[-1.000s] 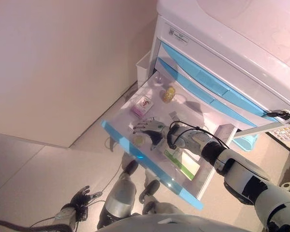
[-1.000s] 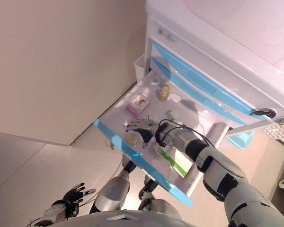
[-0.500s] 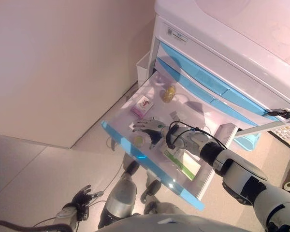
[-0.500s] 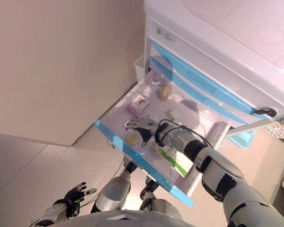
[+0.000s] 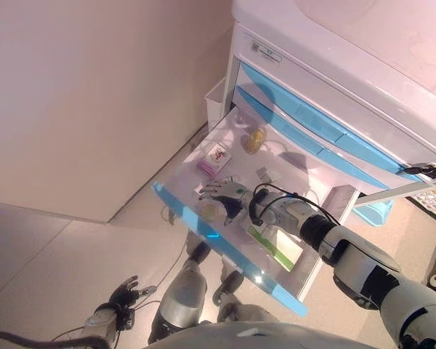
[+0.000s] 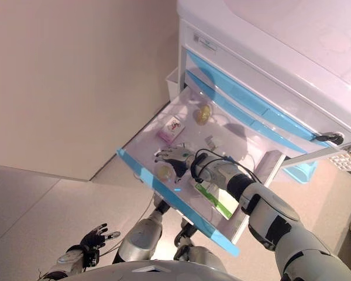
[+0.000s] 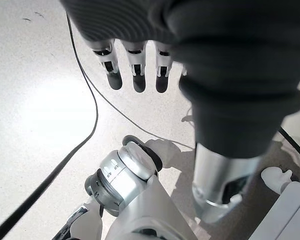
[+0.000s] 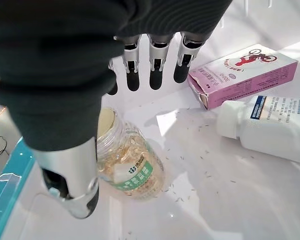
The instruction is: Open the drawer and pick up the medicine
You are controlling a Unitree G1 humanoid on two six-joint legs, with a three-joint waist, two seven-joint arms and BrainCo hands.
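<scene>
Medicine: a clear jar of yellow capsules stands upright in the open drawer, close behind the blue front panel; it is not yet held.
Right robot hand: spread wide, holding nothing, poised over the jar, thumb on 1 side of it and fingers reaching past it.
Change: over the last second the right robot hand has crept slightly toward the drawer's blue front, so it now sits more squarely above the jar; the jar and the other packs have not moved.
Meaning: the drawer is already open, so only the pick-up is left; judging by the pose, the next step is lowering and closing around the jar.
Near the jar: a white bottle and a pink box lie just beyond it, deeper in the drawer, touching each other.
Further in the drawer: a green-and-white box beside the forearm, another yellow jar at the back.
Risk: a round jar on a smooth floor may slide under a one-sided touch.
Left robot hand: hangs low over the floor, well apart from the drawer, fingers relaxed and empty.
</scene>
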